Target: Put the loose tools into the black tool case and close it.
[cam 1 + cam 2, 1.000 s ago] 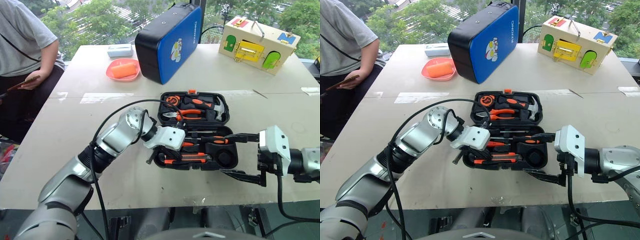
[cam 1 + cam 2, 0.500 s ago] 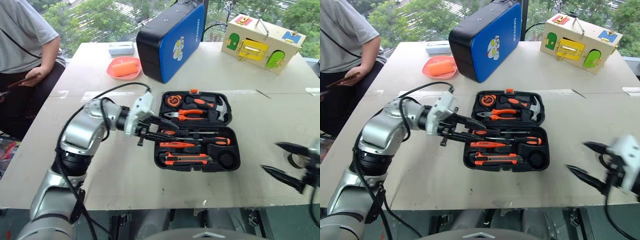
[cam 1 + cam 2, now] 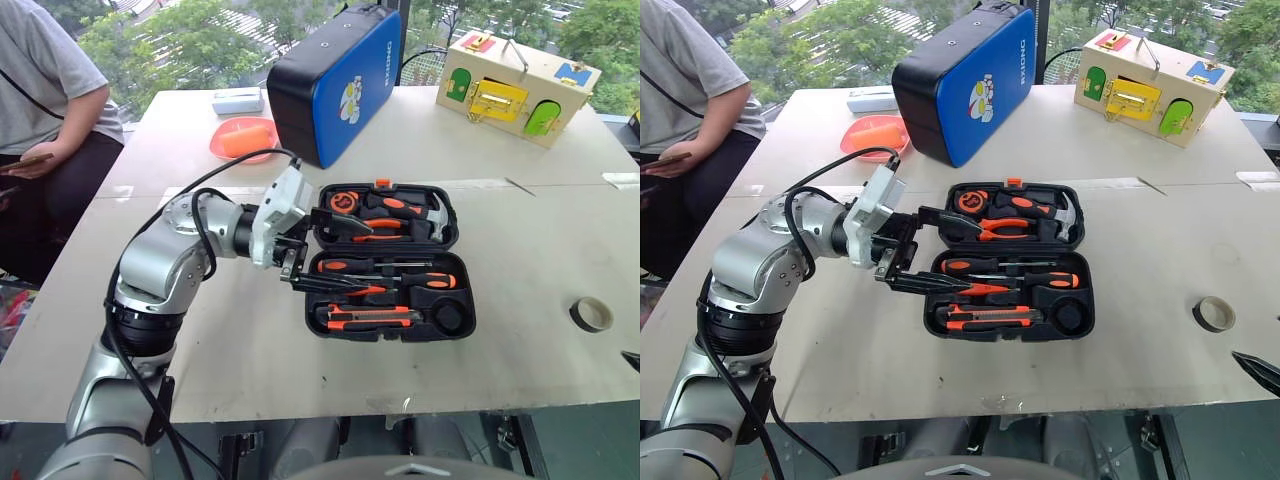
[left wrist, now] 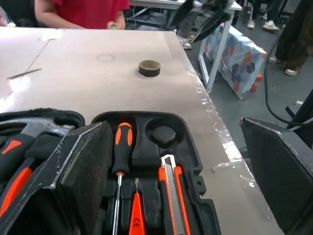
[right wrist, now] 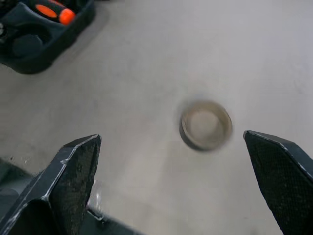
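1. My right jaws (image 5: 171, 186) stand wide and empty above the tabletop (image 3: 250, 350), near its front right edge.
2. The small dark tape roll (image 3: 597, 313) lies loose on the tabletop, well apart from the black tool case (image 3: 390, 260).
3. My left jaws (image 3: 335, 255) stand wide, holding nothing, over the case's left side.
4. The case lies open; the utility knife (image 3: 370, 320) and screwdrivers (image 3: 400, 282) sit in its near half, with its round recess (image 4: 161, 134) vacant.
5. The blue-and-black case (image 3: 335, 85) stands beyond.
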Available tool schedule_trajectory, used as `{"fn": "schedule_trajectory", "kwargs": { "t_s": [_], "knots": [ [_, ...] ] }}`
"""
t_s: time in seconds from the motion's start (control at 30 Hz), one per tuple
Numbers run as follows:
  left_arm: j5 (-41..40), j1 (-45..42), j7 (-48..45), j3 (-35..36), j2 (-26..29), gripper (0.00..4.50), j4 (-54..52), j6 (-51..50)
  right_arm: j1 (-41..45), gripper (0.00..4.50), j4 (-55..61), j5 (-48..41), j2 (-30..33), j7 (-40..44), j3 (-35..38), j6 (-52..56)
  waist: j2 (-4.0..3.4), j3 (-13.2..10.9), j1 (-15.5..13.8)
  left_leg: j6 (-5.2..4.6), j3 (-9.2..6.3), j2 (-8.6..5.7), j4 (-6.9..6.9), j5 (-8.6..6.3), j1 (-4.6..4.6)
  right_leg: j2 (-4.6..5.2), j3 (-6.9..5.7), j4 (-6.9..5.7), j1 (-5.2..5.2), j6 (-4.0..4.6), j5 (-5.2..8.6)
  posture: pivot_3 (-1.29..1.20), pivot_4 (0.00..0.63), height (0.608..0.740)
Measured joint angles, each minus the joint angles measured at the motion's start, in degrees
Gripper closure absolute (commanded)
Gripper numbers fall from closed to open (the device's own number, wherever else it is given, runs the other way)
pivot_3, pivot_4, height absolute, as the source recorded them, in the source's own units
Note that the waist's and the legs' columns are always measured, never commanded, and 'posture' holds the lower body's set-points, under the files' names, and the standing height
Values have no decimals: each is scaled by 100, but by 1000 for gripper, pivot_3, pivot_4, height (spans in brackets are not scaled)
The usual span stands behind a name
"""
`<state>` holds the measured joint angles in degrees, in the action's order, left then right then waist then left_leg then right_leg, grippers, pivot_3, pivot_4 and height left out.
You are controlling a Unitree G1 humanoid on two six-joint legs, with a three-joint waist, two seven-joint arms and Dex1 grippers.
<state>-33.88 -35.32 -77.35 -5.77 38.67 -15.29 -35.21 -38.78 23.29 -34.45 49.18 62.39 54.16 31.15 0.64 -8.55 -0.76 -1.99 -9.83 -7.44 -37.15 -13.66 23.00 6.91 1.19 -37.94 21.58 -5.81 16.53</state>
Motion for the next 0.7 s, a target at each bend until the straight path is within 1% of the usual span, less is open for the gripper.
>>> {"fn": "schedule_trajectory", "kwargs": {
  "t_s": [0.07,0.1,0.17,0.37,0.53,0.63,0.67,0.7],
  "knots": [
    [1,-29,26,-89,3,0,-94,0,271,530,-122,225,191,-147,-456,6,-1,-1,-19,1,-1,-1,-1,1,4,-2,-5,2,1,-1,1,0,150,735],
    [1,-29,48,-125,9,0,-148,-2,405,904,-223,331,247,-217,-661,11,0,-1,-26,1,-2,-1,-2,1,6,-2,-7,4,0,-1,1,0,150,735],
    [1,-30,99,-161,15,0,-225,-10,693,1799,-439,549,339,-369,-1035,10,1,-2,-22,2,-2,-1,-4,1,9,-3,-8,5,1,-1,1,0,150,735],
    [0,-8,202,-189,54,0,-447,-53,1310,1799,-926,953,463,-584,-1863,3,0,-3,-5,2,-1,-1,-4,1,8,-13,-6,4,1,-1,1,0,150,735],
    [0,90,264,-189,165,0,-490,-68,1599,1799,-1242,1195,463,-655,-2232,-52,0,-3,-6,2,-2,-1,-5,2,7,-17,-5,4,1,-1,1,0,150,735],
    [-3,88,268,-189,198,0,-523,-70,1964,1799,-1559,1397,439,-791,-2599,-89,0,-3,1,2,0,-1,-6,2,6,-18,-3,3,1,-1,1,0,150,735],
    [-5,88,269,-189,199,0,-547,-70,2014,2226,-1609,1428,435,-812,-2669,-109,-1,-3,0,2,0,-1,-5,2,6,-18,-2,3,2,-1,1,0,150,735],
    [-8,88,268,-187,208,0,-562,-70,2072,2375,-1683,1453,427,-818,-2715,-136,-1,-3,-4,2,0,-1,-5,2,6,-18,-3,3,1,-1,1,0,150,735]
  ]
}}
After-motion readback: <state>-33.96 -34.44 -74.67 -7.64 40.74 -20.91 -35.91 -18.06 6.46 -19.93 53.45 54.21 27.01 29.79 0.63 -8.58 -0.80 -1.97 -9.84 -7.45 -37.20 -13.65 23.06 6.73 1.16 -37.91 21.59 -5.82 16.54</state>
